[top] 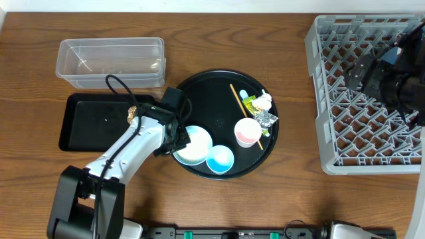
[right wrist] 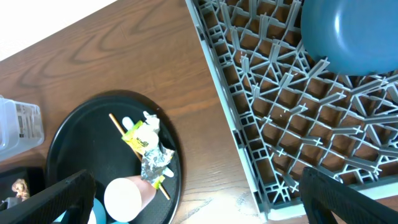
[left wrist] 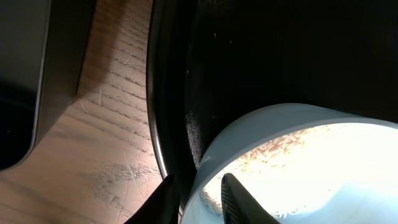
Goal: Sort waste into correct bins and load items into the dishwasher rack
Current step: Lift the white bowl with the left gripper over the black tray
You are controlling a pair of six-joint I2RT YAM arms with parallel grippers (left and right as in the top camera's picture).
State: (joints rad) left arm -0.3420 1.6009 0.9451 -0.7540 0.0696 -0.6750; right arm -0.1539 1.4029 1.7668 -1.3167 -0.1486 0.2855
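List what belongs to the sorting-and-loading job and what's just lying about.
Job: clear tub, black rectangular tray, rack, dark blue plate, white bowl, light blue bowl, pink cup, stick, foil wrappers, food lump.
Lying about: round black tray.

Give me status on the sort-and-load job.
Done: dark blue plate sits in the rack; food lump is in the black rectangular tray. In hand: left gripper straddles the rim of the white bowl, rice inside. Left: light blue bowl, pink cup, stick, wrappers and tissue on the round tray. Idle: right gripper, open and empty.
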